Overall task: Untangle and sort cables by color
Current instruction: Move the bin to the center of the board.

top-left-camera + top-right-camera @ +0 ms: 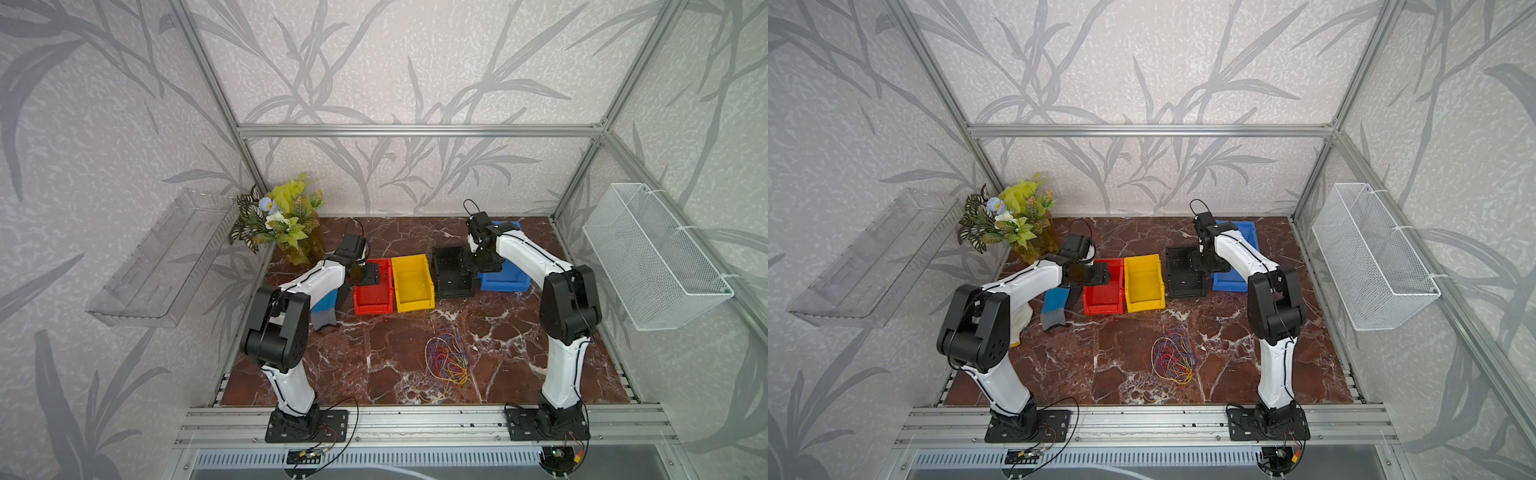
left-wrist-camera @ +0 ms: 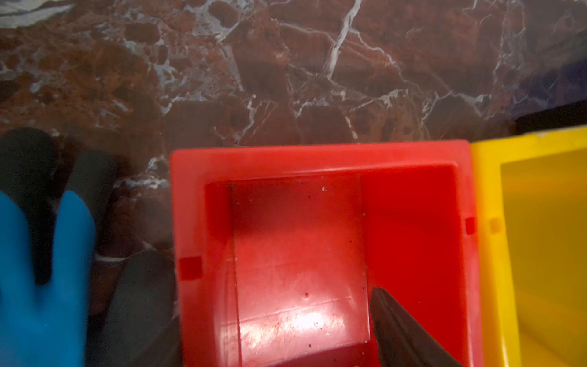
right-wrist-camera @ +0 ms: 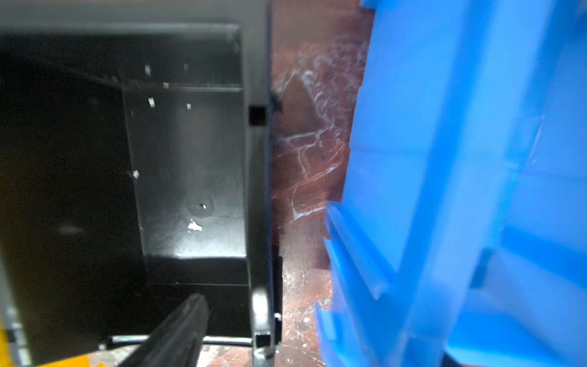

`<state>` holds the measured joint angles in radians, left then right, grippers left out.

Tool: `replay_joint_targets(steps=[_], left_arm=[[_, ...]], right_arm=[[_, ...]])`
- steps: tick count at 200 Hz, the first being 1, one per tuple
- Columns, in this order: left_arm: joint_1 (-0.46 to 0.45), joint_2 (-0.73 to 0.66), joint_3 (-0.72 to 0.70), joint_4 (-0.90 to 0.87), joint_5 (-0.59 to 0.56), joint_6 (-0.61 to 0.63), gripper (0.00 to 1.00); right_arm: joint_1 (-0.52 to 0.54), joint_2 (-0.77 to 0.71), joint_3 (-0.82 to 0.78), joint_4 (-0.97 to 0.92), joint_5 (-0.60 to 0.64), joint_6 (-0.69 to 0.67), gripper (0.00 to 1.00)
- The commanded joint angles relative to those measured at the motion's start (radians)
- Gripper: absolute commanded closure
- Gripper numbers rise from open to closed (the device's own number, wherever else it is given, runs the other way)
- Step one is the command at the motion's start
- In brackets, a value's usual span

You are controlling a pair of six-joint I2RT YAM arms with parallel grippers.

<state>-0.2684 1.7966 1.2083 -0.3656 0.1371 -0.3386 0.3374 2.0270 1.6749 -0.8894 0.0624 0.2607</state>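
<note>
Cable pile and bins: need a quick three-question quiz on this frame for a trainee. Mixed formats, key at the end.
1. True or false: the cables lie tangled on the table, outside every bin.
2. Which bin stands right beside the red bin? A) yellow bin B) black C) blue
3. Fill the gap: the left wrist view looks down into the ___ bin.
Key: 1 true; 2 A; 3 red.
</note>
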Motion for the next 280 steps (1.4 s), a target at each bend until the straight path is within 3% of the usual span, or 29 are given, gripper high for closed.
replay_joint_targets(steps=[1, 48, 99, 133, 154, 172, 221, 262, 280], left_arm=[[-0.018, 0.065, 0.071, -0.006, 0.021, -0.065, 0.25], [-0.028, 0.183, 0.221, -0.026, -0.01, -0.095, 0.34], [-0.026, 0.241, 0.284, -0.033, -0.094, -0.17, 0.46], [-0.023, 0.303, 0.362, -0.06, -0.116, -0.21, 0.49], [-0.016, 0.343, 0.411, -0.074, -0.125, -0.209, 0.49], [-0.005, 0.364, 0.439, -0.081, -0.109, -0.19, 0.43], [0.006, 0.308, 0.455, -0.076, -0.056, -0.106, 0.14], [0.006, 0.187, 0.436, -0.128, -0.044, -0.003, 0.0], [0.007, 0.114, 0.381, -0.145, -0.049, 0.047, 0.0]], right_arm=[[0.028, 0.012, 0.026, -0.057, 0.043, 0.047, 0.28], [0.037, 0.043, 0.061, -0.087, 0.037, 0.062, 0.55], [0.034, 0.084, 0.127, -0.105, 0.011, -0.015, 0.63], [0.02, 0.167, 0.274, -0.164, 0.041, -0.011, 0.63], [-0.001, 0.223, 0.372, -0.223, 0.073, 0.011, 0.63], [-0.014, 0.242, 0.414, -0.252, 0.081, 0.009, 0.63], [-0.015, 0.183, 0.399, -0.252, 0.041, 0.008, 0.44], [-0.012, 0.016, 0.32, -0.275, 0.05, 0.043, 0.24], [-0.009, -0.102, 0.228, -0.264, 0.06, 0.059, 0.15]])
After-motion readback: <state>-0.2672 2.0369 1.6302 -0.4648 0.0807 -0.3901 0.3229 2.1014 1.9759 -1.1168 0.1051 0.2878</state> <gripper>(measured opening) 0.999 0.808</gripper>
